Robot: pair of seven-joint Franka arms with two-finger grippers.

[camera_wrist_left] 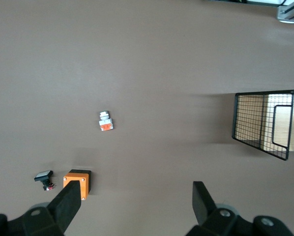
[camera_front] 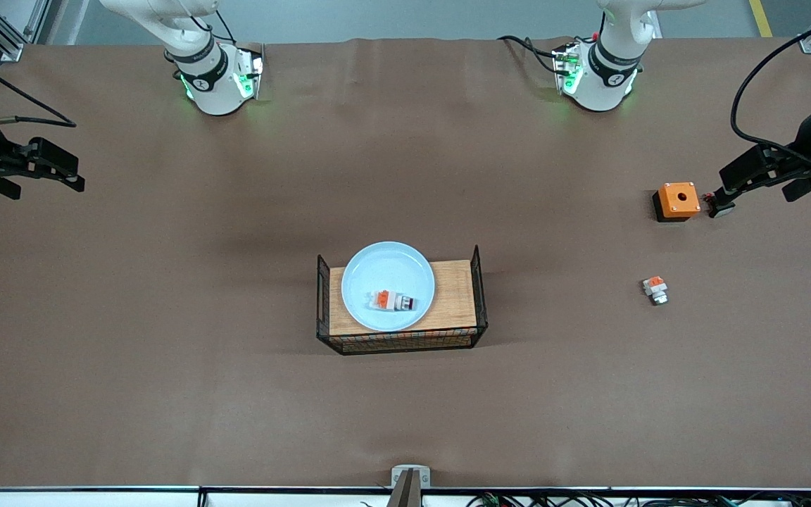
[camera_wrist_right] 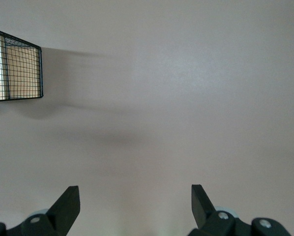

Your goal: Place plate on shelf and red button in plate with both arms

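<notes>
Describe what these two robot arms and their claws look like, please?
Both arms are bulky and white, with black joint bands, green lights glowing at the bases, and black cables trailing off. The left gripper and right gripper are black, each with two flat, wedge-shaped fingers.

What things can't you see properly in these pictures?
- Red button on the plate: too small in the front view to show its cap.
- Plate: cut off by the left wrist view's edge.
- Tiny black part beside the orange box: too small to identify.
- Tray: cut off in the right wrist view.
</notes>
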